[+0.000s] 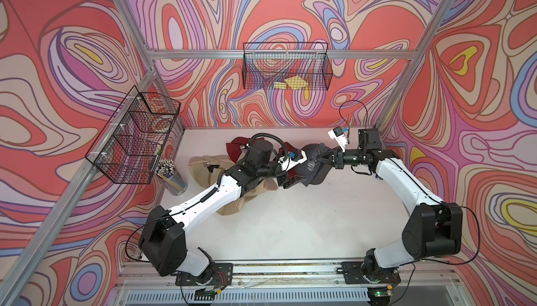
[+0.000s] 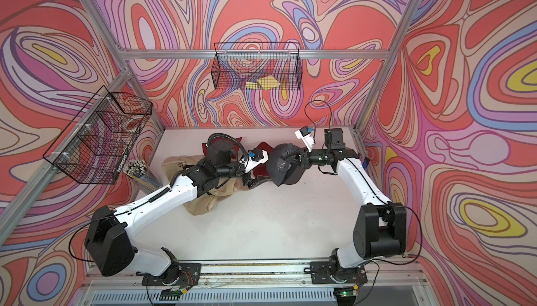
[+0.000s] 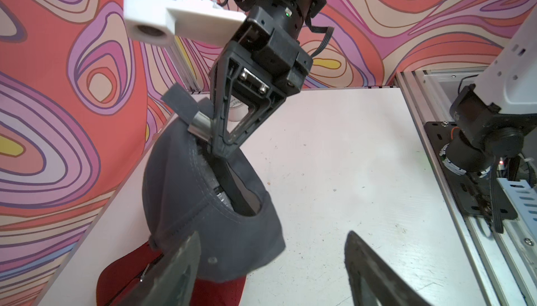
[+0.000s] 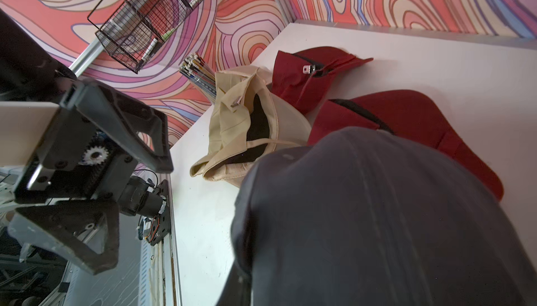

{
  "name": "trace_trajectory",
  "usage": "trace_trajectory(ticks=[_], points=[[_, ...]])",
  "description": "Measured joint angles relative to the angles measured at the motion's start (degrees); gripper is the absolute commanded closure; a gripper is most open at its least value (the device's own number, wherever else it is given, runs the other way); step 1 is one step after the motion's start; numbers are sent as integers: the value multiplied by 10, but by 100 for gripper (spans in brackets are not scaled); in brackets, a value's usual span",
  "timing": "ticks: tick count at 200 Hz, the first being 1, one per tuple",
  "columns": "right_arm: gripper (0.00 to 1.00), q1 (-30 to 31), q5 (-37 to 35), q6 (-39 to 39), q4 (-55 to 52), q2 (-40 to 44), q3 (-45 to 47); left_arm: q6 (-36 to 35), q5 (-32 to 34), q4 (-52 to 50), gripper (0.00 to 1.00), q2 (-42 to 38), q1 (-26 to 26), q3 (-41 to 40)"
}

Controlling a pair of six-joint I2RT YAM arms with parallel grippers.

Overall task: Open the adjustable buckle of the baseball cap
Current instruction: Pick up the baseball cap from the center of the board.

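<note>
Left wrist view: right gripper pinches grey cap rim just beside metal buckle; left gripper, spread and empty, has buckle ahead, beyond the cap

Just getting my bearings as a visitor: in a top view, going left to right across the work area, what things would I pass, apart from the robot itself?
The wire basket on the side wall → cup of pencils → beige cap → grey cap.
</note>
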State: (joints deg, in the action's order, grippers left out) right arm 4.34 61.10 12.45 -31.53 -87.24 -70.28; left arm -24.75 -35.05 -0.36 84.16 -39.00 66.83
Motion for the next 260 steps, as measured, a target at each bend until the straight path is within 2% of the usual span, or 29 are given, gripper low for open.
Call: trace_trajectory(ticks=[62, 141, 260], points=[[100, 38, -26, 34, -19, 7, 23, -51, 8, -31, 21, 23, 0, 10], [100, 51, -38, 51, -10, 58, 76, -56, 45, -31, 20, 57, 0, 20], [100, 60, -36, 60, 43, 101, 132, -77, -8, -39, 27, 96, 0, 52]])
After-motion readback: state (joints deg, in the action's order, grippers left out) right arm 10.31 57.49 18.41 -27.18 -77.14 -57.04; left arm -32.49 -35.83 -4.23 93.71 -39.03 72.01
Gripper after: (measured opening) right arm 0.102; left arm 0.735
